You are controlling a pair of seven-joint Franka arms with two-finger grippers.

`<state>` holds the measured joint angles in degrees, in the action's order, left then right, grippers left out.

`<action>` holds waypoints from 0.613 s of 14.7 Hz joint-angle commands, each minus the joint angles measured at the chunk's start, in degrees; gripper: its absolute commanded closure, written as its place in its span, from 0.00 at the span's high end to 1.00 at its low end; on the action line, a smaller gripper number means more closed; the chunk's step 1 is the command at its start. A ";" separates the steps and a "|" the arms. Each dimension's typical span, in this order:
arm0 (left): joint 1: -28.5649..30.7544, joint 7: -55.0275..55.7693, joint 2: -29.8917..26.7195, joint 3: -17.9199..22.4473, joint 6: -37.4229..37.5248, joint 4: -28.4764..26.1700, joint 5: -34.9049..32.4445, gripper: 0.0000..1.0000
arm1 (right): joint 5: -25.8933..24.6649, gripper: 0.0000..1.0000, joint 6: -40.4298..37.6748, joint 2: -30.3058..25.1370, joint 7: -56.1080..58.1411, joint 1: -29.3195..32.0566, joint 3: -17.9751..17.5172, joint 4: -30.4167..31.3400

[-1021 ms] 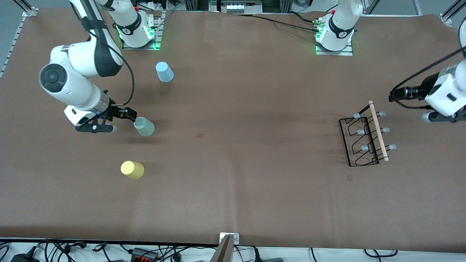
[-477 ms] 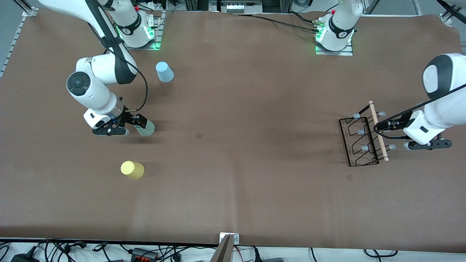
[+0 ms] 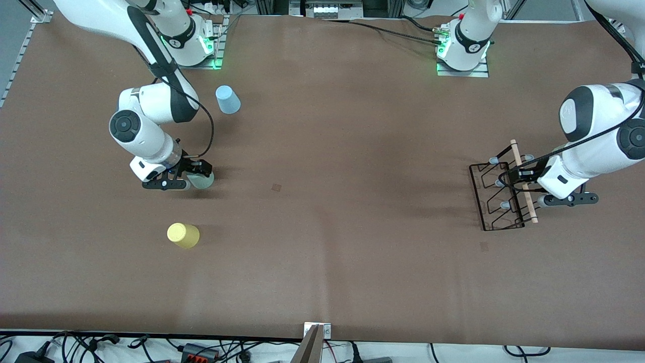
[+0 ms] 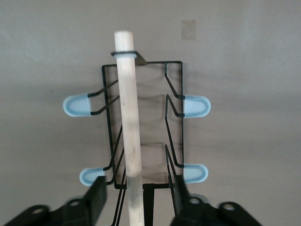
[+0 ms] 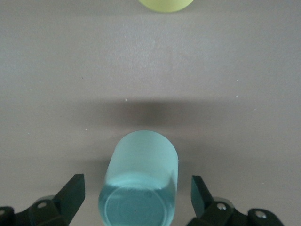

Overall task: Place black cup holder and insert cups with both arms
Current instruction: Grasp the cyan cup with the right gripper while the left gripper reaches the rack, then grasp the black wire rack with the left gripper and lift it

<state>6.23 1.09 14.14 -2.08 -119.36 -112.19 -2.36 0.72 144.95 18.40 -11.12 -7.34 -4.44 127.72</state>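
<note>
The black cup holder [image 3: 496, 199] stands upright at the left arm's end of the table, its wooden rod handle [image 3: 525, 189] on top. My left gripper [image 3: 519, 180] is over it. In the left wrist view this gripper [image 4: 138, 190] is open, with a finger on each side of the rod [image 4: 130, 132] and apart from it. The pale green cup [image 3: 205, 180] stands at the right arm's end. My right gripper [image 3: 196, 175] is open with the cup [image 5: 139, 181] between its fingers [image 5: 73, 190], gaps showing on both sides. The yellow cup [image 3: 183, 235] and the light blue cup [image 3: 228, 99] stand alone.
The yellow cup is nearer to the front camera than the pale green cup, and the light blue cup is farther. The yellow cup's edge shows in the right wrist view [image 5: 165, 4]. A brown mat [image 3: 342, 201] covers the table. Cables lie along the front edge.
My right gripper has moved onto the pale green cup and now straddles it. My left arm has swung in from the table's end and lowered its gripper over the holder's handle.
</note>
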 commanded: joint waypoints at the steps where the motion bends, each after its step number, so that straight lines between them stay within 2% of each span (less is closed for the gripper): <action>1: 0.19 -1.09 -1.31 -0.03 -1.05 -1.81 -0.89 0.56 | 0.51 1.00 1.22 -0.38 -0.57 -0.40 0.13 1.48; 4: 0.19 -1.09 -1.14 -0.03 -0.52 -1.89 -0.89 0.41 | 0.51 1.00 1.04 -0.30 -0.57 -0.40 0.13 1.74; 7: 0.19 -1.09 -0.70 -0.03 -0.52 -1.89 -0.89 0.40 | 0.60 1.00 0.86 0.05 -0.66 -0.40 0.13 1.92; 9: 0.19 -1.09 -0.61 -0.03 -0.43 -1.89 -0.89 0.36 | 0.51 1.00 0.86 0.05 -0.66 -0.40 0.13 1.92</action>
<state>6.23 0.99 14.14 -2.07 -119.41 -113.18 -2.36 0.72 144.97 18.90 -11.15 -7.40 -4.43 128.60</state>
